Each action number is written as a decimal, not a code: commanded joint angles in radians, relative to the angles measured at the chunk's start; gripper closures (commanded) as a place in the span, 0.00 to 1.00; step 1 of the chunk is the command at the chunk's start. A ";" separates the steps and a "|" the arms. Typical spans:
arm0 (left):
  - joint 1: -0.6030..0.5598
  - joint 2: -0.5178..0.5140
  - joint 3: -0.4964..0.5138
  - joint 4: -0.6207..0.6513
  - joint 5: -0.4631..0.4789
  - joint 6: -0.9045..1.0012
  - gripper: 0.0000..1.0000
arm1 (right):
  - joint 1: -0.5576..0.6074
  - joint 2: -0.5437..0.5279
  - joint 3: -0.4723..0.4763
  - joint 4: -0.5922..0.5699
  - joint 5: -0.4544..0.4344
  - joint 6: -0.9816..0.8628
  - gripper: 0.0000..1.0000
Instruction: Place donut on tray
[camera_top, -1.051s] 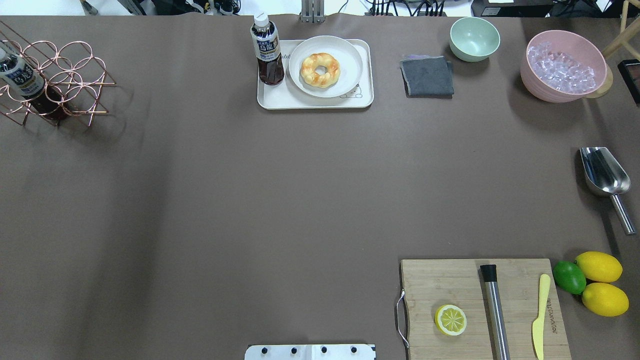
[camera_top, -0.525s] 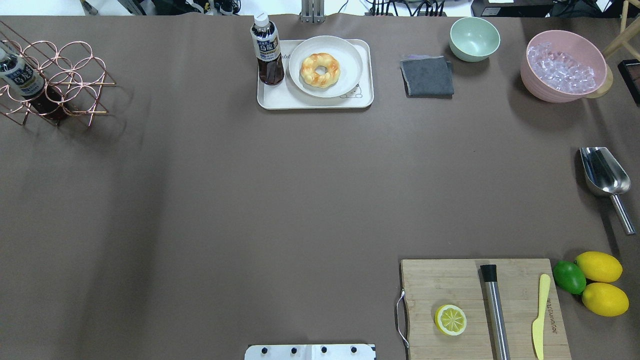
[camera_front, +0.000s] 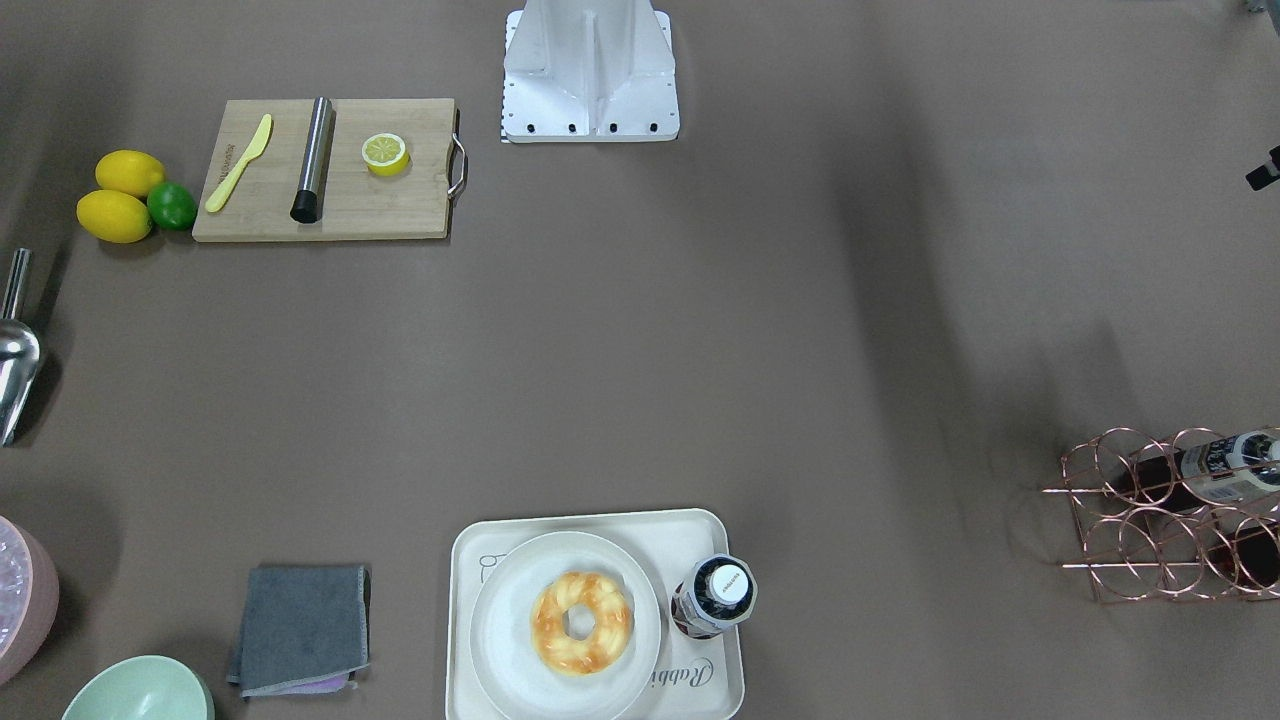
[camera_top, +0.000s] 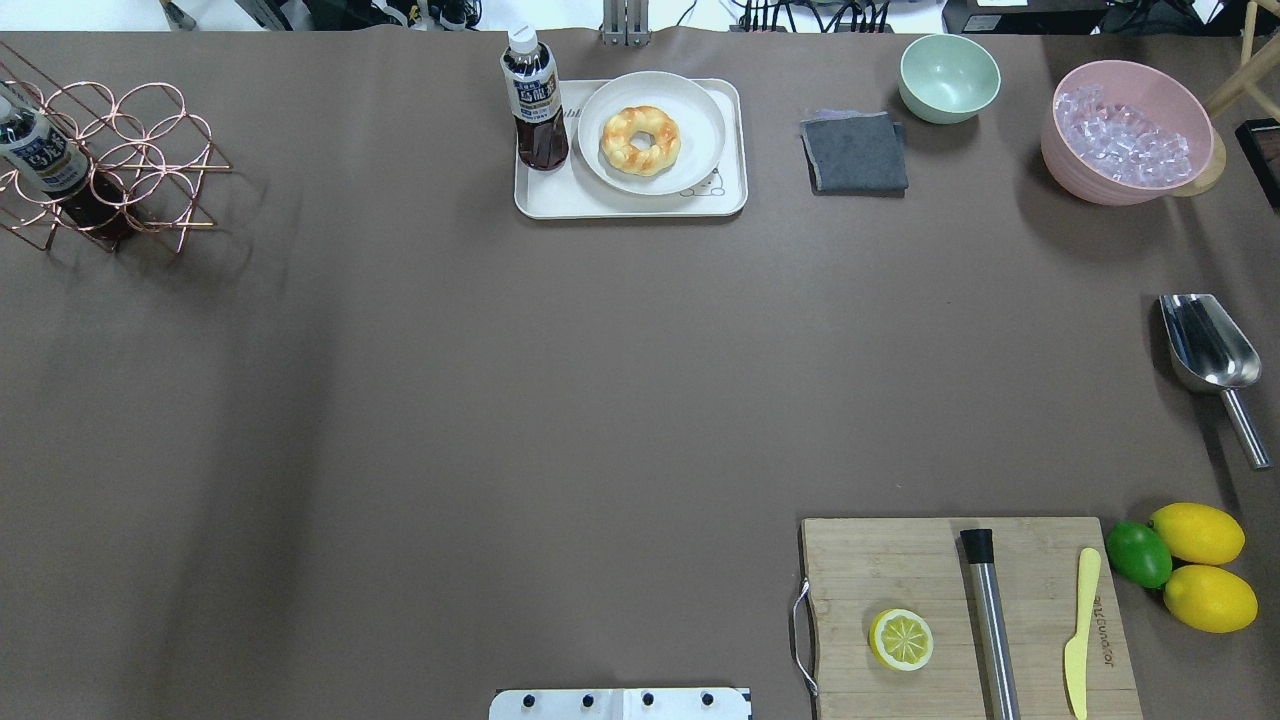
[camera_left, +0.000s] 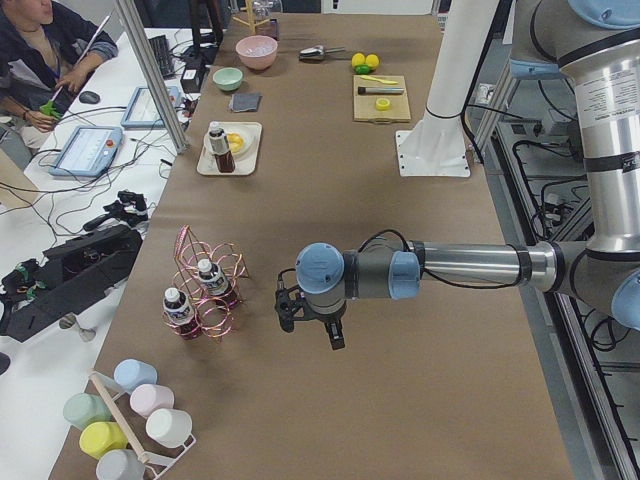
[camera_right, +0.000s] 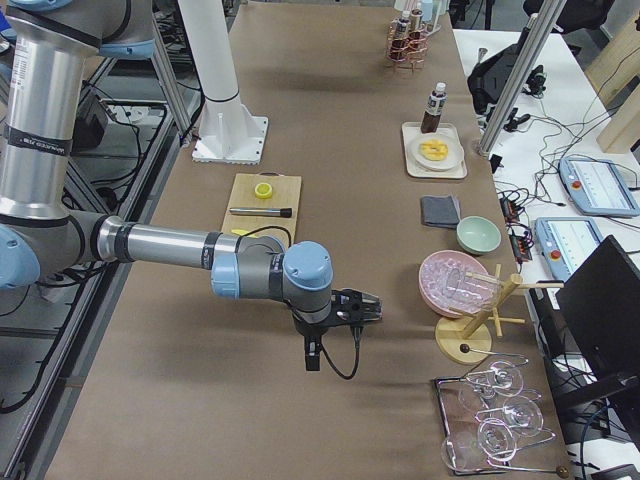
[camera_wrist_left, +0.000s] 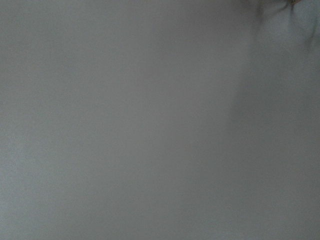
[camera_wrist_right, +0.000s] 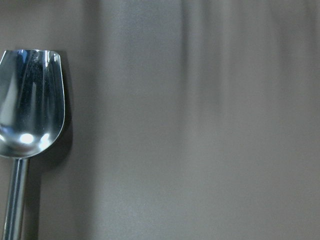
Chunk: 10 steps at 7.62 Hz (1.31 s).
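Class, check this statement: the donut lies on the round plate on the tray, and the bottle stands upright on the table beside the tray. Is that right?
Not quite. The bottle stands upright on the tray itself, next to the plate, not on the table; the overhead view shows this. The donut does lie on the round plate on the tray.

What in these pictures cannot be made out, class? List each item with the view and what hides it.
The tray script: overhead view, the bottle and plate cover most of it.
The pink bowl: front-facing view, cut off by the left edge.
The scoop handle: right wrist view, cut off by the bottom edge.
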 joint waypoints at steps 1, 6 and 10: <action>0.000 0.000 0.002 -0.001 0.000 0.000 0.01 | 0.012 -0.015 -0.004 0.002 -0.011 -0.001 0.00; 0.000 0.000 0.002 -0.001 0.000 0.000 0.01 | 0.030 -0.041 0.000 0.002 -0.011 -0.001 0.00; 0.000 0.000 0.003 -0.001 0.000 0.000 0.01 | 0.053 -0.047 -0.001 0.002 -0.001 -0.001 0.00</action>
